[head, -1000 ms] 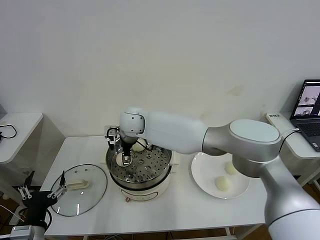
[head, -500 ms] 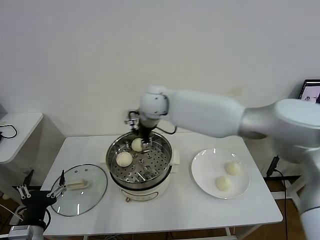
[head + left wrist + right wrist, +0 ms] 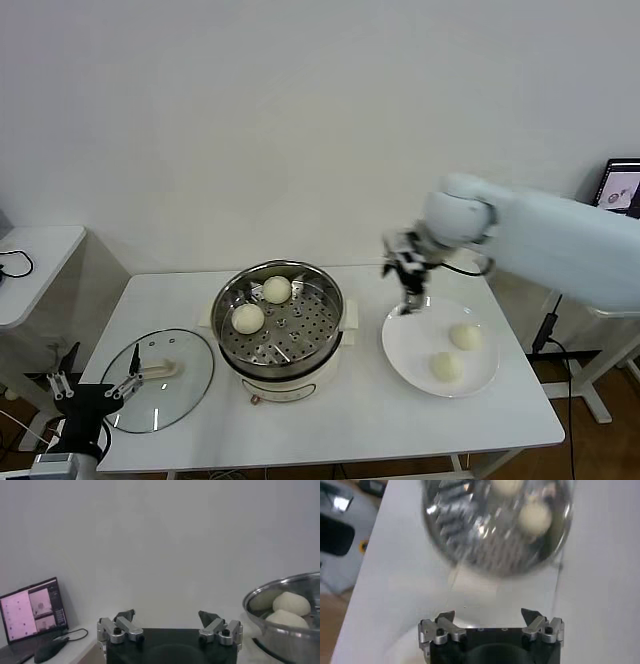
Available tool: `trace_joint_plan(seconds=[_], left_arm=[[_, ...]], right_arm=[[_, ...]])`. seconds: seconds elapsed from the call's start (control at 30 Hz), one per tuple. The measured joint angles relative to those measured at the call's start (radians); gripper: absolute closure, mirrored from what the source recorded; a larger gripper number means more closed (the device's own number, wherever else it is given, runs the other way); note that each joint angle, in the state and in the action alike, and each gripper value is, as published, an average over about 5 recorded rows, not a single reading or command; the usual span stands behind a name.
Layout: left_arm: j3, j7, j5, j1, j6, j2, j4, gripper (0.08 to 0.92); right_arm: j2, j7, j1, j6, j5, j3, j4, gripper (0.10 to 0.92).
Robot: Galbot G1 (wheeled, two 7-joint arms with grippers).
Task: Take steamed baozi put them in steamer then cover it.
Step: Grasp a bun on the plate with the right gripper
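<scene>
White table (image 3: 360, 400), half the buns loaded.
Two baozi (image 3: 262, 303) sat in the steamer (image 3: 280, 322); right gripper (image 3: 409, 291), fingers spread and empty, hovered at the plate (image 3: 405, 345) edge, next needing a descent onto a bun (image 3: 463, 336). Left gripper (image 3: 92, 388) waited, released, near the cover (image 3: 158, 378).

No text, label, brand, number or sign can be read anywhere. The laptop screen (image 3: 33, 607) shows small picture windows, with lettering, if any, too small to make out.
</scene>
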Motion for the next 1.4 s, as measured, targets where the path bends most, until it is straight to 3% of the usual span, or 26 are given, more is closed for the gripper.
trace_joint_plan(seconds=[0.23,0.5,1.4], left_arm=[[0.014,0.001,0.025,0.01,0.0,-0.011,-0.004,0.177],[0.022,0.001,0.048,0.021,0.0,-0.023,-0.002,0.177],[0.002,0.0,0.06,0.008,-0.002,-0.021,0.029,0.177]], right_arm=[[-0.126,-0.008,-0.261,0.065,-0.141,0.184,0.017,0.202],[-0.16,0.001,-0.494,0.107,-0.256,0.346,-0.015,0.202],[0.037,0.056,-0.643,0.11,-0.352,0.419,-0.229,0.203]])
